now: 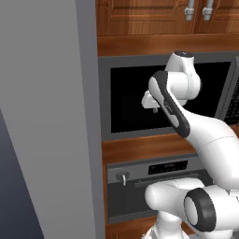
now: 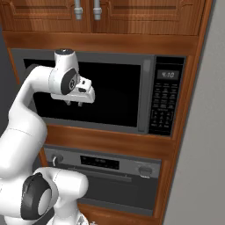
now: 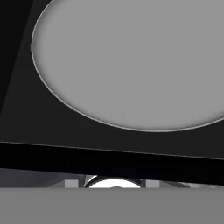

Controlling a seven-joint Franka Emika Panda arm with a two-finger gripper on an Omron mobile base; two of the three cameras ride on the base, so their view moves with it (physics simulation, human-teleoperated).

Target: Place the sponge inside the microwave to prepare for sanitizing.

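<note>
Microwave (image 2: 110, 94) sits built into wood cabinetry, with its dark front wide and black and its keypad strip (image 2: 161, 103) on the right side. White arm reaches up to it, with the hand (image 2: 74, 103) at the left half of the dark opening, fingers pointing down. Left base view has the hand (image 1: 151, 105) against the middle of the microwave's (image 1: 126, 102) black area, mostly hidden behind the arm's elbow. Hand view looks down onto the round pale grey turntable plate (image 3: 131, 61) on a dark floor, with a dark edge band below it. Can't tell if the fingers are apart, together or clamped on anything; too small and blocked. Sponge location can't be told. Grey oven (image 2: 114, 176) with knob and bar handle sits directly below the microwave. Upper cabinet doors (image 2: 132, 17) are above it. Tall grey panel (image 1: 46, 116) stands to the left.
</note>
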